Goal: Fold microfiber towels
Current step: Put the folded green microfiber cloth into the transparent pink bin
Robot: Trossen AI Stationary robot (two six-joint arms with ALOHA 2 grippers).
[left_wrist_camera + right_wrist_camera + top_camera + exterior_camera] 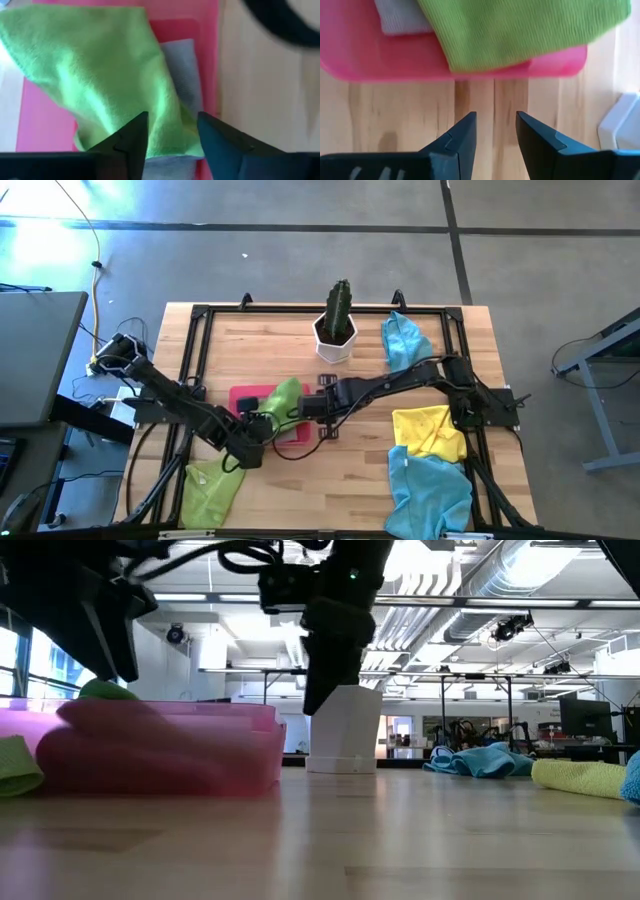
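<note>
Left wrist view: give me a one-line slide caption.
Left gripper open above a lime green microfiber towel draped over a grey towel in the pink tray.

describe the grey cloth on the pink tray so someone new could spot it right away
Find the rigid pink rectangular tray at the middle of the wooden table, in front of the white potted cactus. On it, half covered by a lime green microfiber towel, lies the small grey microfiber cloth. It is the only grey, neatly flat one.
</note>
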